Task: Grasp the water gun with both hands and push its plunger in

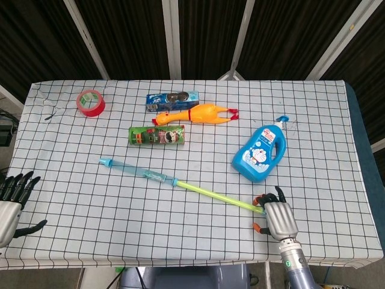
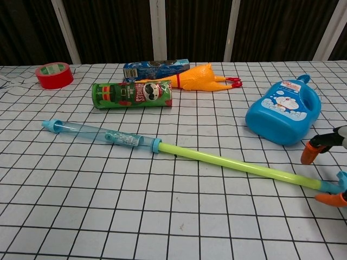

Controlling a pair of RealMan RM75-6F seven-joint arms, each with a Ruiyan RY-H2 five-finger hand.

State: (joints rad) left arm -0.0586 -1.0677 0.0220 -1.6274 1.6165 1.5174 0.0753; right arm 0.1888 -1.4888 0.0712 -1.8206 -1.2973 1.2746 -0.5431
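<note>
The water gun lies flat across the checkered table, its clear blue barrel (image 1: 138, 171) (image 2: 103, 135) to the left and its yellow-green plunger rod (image 1: 210, 194) (image 2: 238, 165) pulled far out to the right. My right hand (image 1: 278, 218) sits over the plunger's blue handle end, hiding it in the head view. In the chest view its orange fingertips (image 2: 313, 154) show one above and one below the rod end, spread apart and not pressing it. My left hand (image 1: 12, 201) hovers at the table's left front edge, fingers spread and holding nothing, far from the barrel.
A blue detergent bottle (image 1: 260, 153) lies just behind my right hand. A green chips can (image 1: 157, 135), a rubber chicken (image 1: 198, 114) and a blue cookie box (image 1: 172, 100) lie behind the barrel. A red tape roll (image 1: 91, 102) sits at the far left.
</note>
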